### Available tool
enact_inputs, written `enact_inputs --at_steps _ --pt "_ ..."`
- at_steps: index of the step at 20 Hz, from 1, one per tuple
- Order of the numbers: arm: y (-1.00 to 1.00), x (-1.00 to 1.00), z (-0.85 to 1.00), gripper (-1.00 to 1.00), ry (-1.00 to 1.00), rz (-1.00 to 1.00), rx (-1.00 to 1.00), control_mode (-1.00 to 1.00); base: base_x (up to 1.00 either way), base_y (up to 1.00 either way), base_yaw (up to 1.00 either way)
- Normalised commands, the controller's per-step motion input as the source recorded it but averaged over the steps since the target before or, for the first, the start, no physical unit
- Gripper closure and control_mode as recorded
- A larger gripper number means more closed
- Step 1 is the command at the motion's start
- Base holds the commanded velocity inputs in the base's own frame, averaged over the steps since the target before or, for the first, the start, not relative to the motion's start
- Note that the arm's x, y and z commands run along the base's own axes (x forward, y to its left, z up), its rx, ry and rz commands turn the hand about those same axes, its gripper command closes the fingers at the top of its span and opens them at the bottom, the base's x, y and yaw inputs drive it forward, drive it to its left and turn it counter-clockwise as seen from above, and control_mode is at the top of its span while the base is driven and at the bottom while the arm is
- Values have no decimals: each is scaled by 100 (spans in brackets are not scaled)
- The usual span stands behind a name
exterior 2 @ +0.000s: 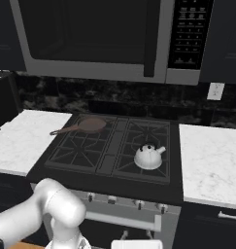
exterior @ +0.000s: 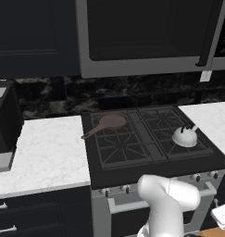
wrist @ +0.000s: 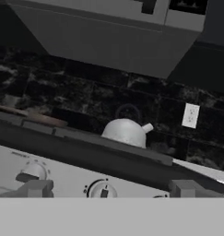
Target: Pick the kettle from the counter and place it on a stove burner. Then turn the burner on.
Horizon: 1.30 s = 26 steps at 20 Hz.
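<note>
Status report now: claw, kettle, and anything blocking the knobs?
Claw open, empty, low before the knobs. Kettle sits on front right burner. Pan on back left grate; nothing blocking.

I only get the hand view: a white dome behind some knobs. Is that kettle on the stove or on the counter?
Observer: On the stove. The kettle sits on the front right stove burner.
Operator: Anything else up there?
Observer: A brown frying pan lies on the back left grate, its handle pointing left toward the counter.
Operator: Where is the robot itself?
Observer: Its white arm is low in front of the oven, below the knobs.
</note>
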Motion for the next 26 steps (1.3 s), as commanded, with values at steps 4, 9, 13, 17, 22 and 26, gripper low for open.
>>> enact_inputs --at_steps 4,9,13,17,22,26 --pt "0 74 0 -100 3 3 0 -100 0 0 0" --pt "-1 58 0 -100 1 4 0 -100 0 0 0" --pt "-30 1 -13 -100 0 0 0 -100 0 0 0" --pt "-69 -6 -27 -100 0 -3 1 -100 0 0 0" --pt "-51 30 -2 -100 0 0 8 -100 0 0 0" --pt "-12 22 -6 -100 0 0 1 -100 0 0 0"
